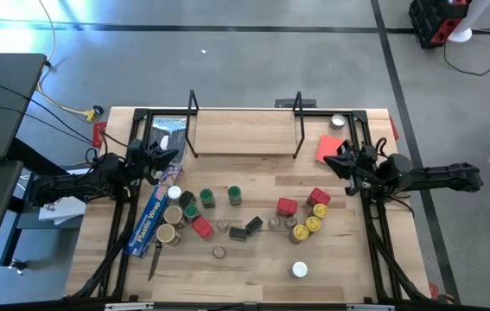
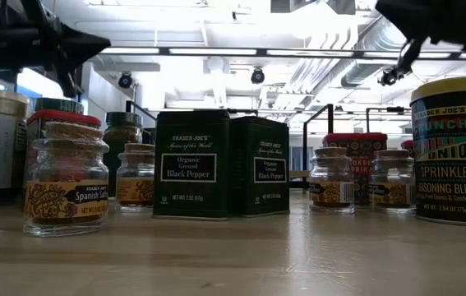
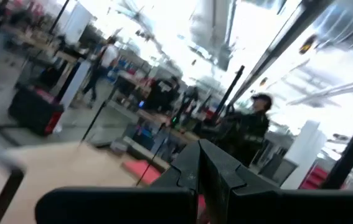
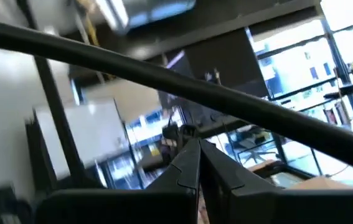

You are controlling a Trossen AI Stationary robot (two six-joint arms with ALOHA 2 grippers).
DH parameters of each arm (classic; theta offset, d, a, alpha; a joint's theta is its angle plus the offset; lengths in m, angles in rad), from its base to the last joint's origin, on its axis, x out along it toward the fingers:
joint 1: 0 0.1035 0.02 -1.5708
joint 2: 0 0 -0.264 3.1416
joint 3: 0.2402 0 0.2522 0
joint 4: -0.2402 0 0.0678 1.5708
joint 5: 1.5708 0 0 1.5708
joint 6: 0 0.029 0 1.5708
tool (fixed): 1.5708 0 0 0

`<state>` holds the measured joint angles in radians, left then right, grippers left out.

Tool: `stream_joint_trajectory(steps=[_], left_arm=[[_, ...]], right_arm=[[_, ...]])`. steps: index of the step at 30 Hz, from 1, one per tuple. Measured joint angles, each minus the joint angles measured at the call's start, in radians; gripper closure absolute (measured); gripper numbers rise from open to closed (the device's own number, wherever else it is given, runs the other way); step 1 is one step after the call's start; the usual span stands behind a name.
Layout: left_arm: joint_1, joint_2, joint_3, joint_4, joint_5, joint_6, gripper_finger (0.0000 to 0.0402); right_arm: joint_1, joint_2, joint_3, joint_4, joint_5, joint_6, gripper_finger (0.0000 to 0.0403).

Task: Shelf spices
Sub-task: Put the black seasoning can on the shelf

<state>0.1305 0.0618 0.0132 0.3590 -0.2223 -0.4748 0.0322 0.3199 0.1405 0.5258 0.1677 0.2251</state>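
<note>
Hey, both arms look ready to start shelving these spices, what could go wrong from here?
1. The spices sit tightly clustered mid-table; reaching for one jar could topple its neighbours, such as the two black pepper tins standing side by side.
2. The blue plastic wrap box lies beside the left jars and could get dragged by the left gripper.
3. Both the left gripper and the right gripper are shut; they must open before any grasp.
</note>
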Motion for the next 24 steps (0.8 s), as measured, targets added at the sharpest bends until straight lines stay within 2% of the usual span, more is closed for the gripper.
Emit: stream_joint_trajectory(steps=[7, 12, 17, 19, 24], left_arm=[[-0.042, 0.067, 0.000, 0.137, -0.022, 0.129, 0.0398], [-0.073, 0.136, 0.000, 0.150, -0.053, 0.166, 0.0398], [-0.120, 0.228, 0.000, 0.194, -0.068, 0.178, 0.0398], [-0.139, 0.267, 0.000, 0.224, -0.079, 0.189, 0.0398], [-0.195, 0.348, 0.000, 0.290, -0.127, 0.203, 0.0398]], right_arm=[[0.000, 0.212, 0.229, -0.288, -0.020, -0.148, 0.0335], [0.000, 0.411, 0.370, -0.374, -0.021, -0.207, 0.0291], [-0.020, 0.591, 0.505, -0.471, -0.026, -0.202, 0.0277], [-0.029, 0.650, 0.554, -0.497, -0.059, -0.208, 0.0276], [-0.048, 0.770, 0.650, -0.537, -0.227, -0.289, 0.0276]])
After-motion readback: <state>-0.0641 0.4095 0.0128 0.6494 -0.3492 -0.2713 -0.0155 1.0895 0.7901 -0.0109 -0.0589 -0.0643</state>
